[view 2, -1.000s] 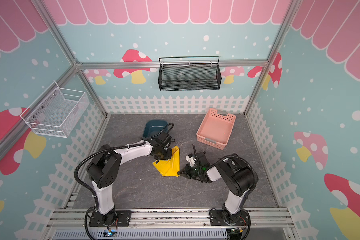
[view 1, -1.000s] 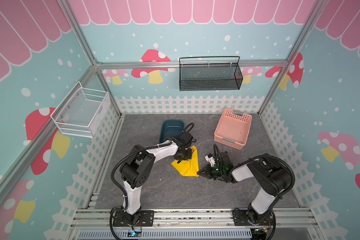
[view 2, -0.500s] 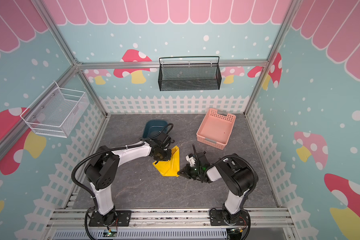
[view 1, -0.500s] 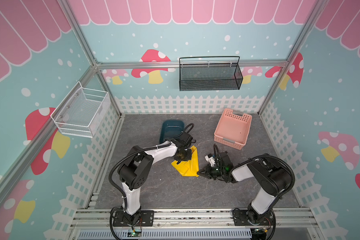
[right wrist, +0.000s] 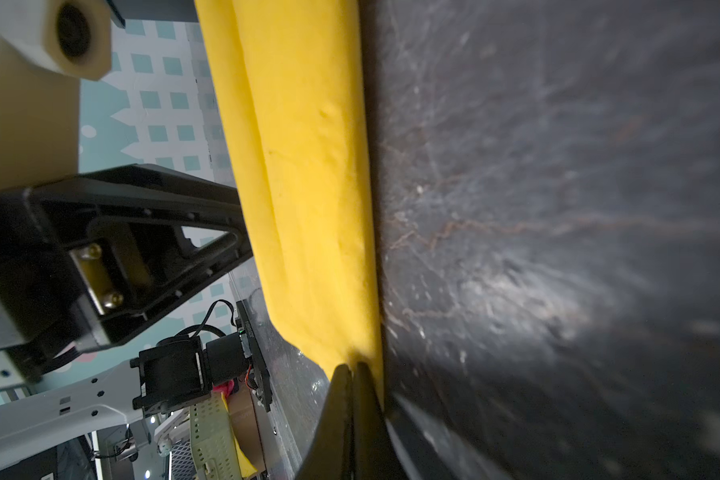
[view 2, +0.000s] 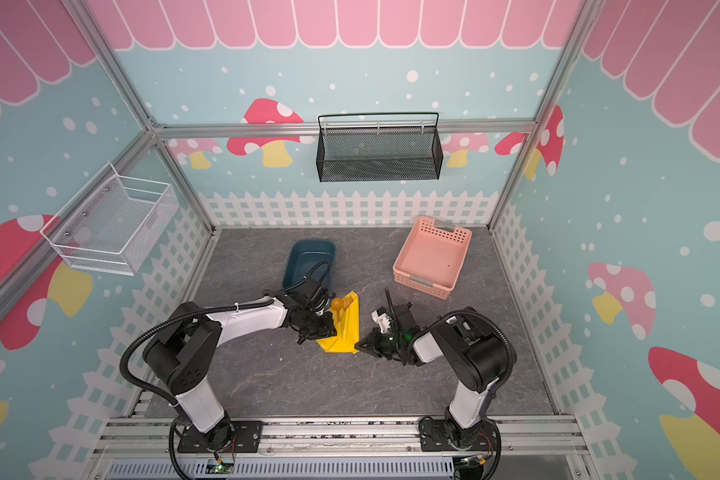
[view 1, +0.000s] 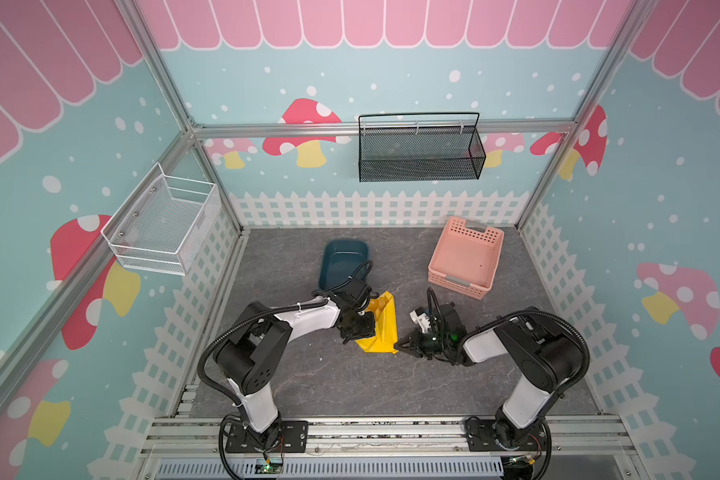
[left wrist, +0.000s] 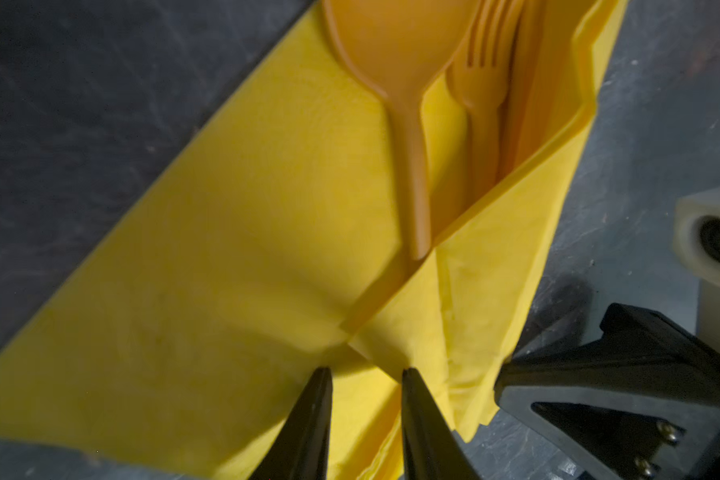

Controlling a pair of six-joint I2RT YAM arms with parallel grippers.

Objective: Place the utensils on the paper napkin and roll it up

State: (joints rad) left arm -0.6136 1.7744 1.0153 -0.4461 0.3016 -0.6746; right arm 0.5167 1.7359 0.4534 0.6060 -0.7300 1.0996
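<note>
A bright yellow thin paper napkin (view 1: 385,328) is being supported by the grey stone-patterned tabletop (view 1: 350,386), folded over a slim orange plastic spoon (left wrist: 404,124) and fork (left wrist: 481,83). The jaws of the left gripper (left wrist: 366,382) are being held slightly spread over it; those of the right gripper (right wrist: 352,372) are being pressed together at its edge

White arms (view 1: 308,320), black joints (view 1: 248,353), ribbed cables (view 1: 201,365)

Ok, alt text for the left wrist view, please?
A yellow paper napkin lies on the dark table, holding an orange spoon and fork, with one flap folded across the handle ends. The left gripper is open above the fold; the right arm's wrist camera shows alongside.
</note>
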